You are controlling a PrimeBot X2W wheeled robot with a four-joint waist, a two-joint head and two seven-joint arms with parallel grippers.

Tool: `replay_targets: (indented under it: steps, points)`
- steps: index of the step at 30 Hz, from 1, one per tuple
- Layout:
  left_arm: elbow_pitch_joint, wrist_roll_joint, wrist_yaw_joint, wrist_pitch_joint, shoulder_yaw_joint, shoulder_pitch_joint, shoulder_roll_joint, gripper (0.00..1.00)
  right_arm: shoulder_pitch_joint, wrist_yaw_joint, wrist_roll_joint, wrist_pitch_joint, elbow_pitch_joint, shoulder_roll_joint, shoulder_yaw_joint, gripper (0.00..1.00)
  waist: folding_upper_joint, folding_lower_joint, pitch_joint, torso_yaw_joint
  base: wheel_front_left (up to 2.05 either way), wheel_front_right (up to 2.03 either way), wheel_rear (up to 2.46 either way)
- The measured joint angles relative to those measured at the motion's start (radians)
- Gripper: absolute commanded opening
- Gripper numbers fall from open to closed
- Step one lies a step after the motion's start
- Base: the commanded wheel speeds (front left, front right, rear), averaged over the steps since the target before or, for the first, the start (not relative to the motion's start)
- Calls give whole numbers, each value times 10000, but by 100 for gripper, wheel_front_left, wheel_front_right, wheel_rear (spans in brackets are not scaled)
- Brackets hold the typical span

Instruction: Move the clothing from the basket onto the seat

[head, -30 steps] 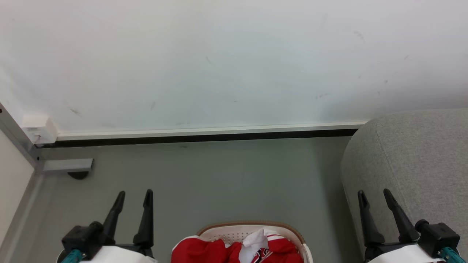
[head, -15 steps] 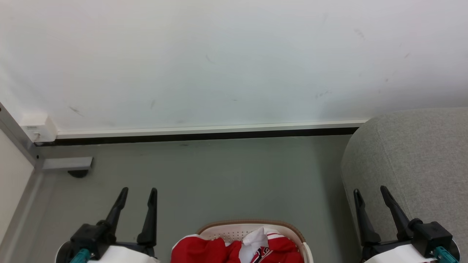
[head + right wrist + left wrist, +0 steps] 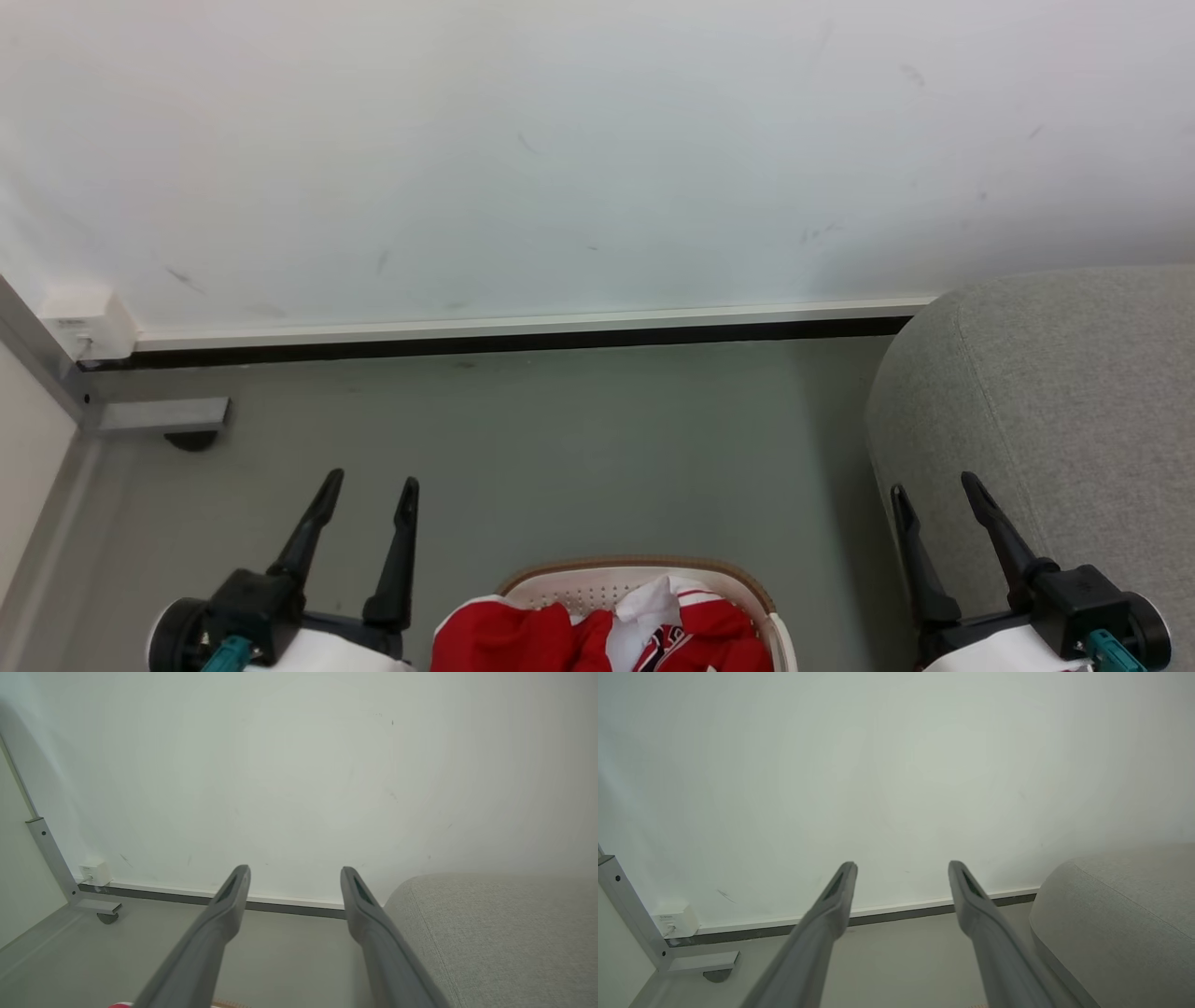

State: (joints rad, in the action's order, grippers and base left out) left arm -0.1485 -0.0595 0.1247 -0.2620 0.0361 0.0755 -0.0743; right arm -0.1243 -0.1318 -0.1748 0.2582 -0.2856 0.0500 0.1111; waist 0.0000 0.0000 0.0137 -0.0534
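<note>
From where I stand I count two grippers, one basket and one seat. At the left, the left gripper (image 3: pixel 372 479) hangs above the floor (image 3: pixel 560 448), its two fingers spread and empty. In the middle the basket (image 3: pixel 644 567) sits on the floor with the clothing (image 3: pixel 504 635) heaped inside. The right gripper (image 3: pixel 934 483), fingers likewise apart and empty, is near the seat (image 3: pixel 1055 392). Grey floor meets a scuffed white wall (image 3: pixel 560 140). The basket's near half is cut off, so I can't count the garments.
</note>
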Motion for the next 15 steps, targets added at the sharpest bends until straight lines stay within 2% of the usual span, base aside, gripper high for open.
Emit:
replay_targets:
  steps: [15]
  points:
    - [-67, 61, 65, -10, -38, 14, 48, 100, -30, 0, -17, 2, 25, -21, 21, 100, 0, 0, -57, -55, 0, 0, 0]
